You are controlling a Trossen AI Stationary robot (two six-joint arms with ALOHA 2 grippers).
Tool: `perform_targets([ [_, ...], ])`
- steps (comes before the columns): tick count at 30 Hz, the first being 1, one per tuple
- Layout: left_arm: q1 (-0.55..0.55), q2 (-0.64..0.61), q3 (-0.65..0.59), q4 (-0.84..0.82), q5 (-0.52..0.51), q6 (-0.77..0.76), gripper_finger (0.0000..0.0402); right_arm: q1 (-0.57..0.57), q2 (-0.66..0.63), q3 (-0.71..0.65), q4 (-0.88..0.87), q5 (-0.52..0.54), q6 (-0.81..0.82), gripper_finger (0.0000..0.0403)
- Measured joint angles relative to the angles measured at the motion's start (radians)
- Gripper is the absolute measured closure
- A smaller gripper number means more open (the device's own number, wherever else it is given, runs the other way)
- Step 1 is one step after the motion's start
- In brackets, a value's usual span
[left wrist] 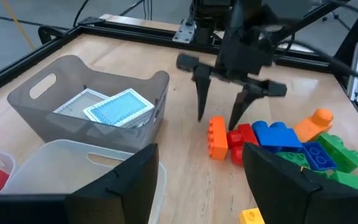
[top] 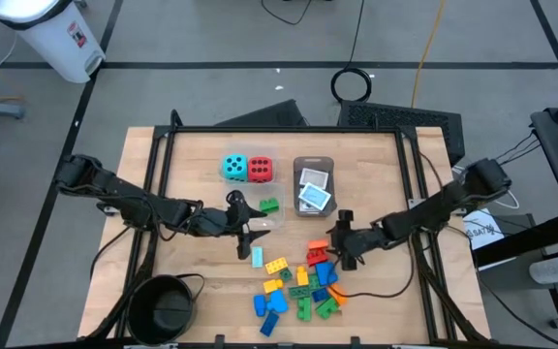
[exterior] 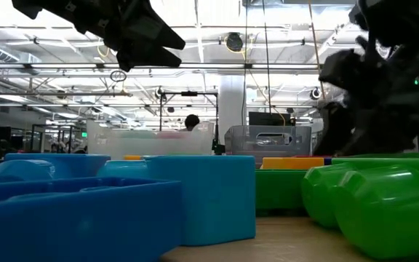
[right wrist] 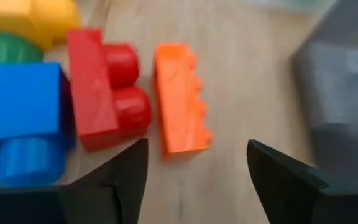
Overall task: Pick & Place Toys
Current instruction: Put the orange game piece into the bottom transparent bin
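A red die (top: 260,169) and a teal die (top: 233,168) sit in a clear tub (top: 277,180), with a green brick (top: 269,205) in a second clear tub at its near end. Cards (top: 313,189) lie in the grey tray (top: 313,163). Many bricks (top: 298,286) lie heaped on the table, and a light blue one (top: 257,256) lies apart. My right gripper (top: 340,244) is open, pointing down over an orange brick (right wrist: 179,106) beside a red brick (right wrist: 101,99) at the heap's far edge. My left gripper (top: 248,229) is open and empty, near the second clear tub's near end.
A round black bowl (top: 163,305) stands at the table's near left corner. The grey tray (left wrist: 36,109) is close beside my right gripper (left wrist: 219,121). The table's black frame (top: 279,129) runs along its far edge and sides. Bare wood lies left of the heap.
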Motion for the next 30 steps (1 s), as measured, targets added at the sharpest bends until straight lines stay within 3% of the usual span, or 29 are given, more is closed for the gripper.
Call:
perform_targets([
  [10, 0.000, 0.000, 0.000, 0.024, 0.000, -0.002, 0.0165, -0.035, 0.061, 0.000, 0.120, -0.028, -0.071, 0.0247],
  [17, 0.000, 0.000, 0.000, 0.025, 0.000, -0.002, 0.0165, -0.036, 0.050, 0.000, 0.113, -0.030, -0.076, 0.0334],
  [26, 0.019, 0.000, 0.000, 0.133, -0.007, 0.008, 0.0165, -0.038, -0.196, 0.009, 0.113, -0.021, -0.169, 0.0336],
  [30, 0.038, 0.022, 0.000, 0.209, 0.007, -0.085, 0.0165, -0.050, -0.277, 0.034, 0.164, -0.023, -0.176, 0.0336],
])
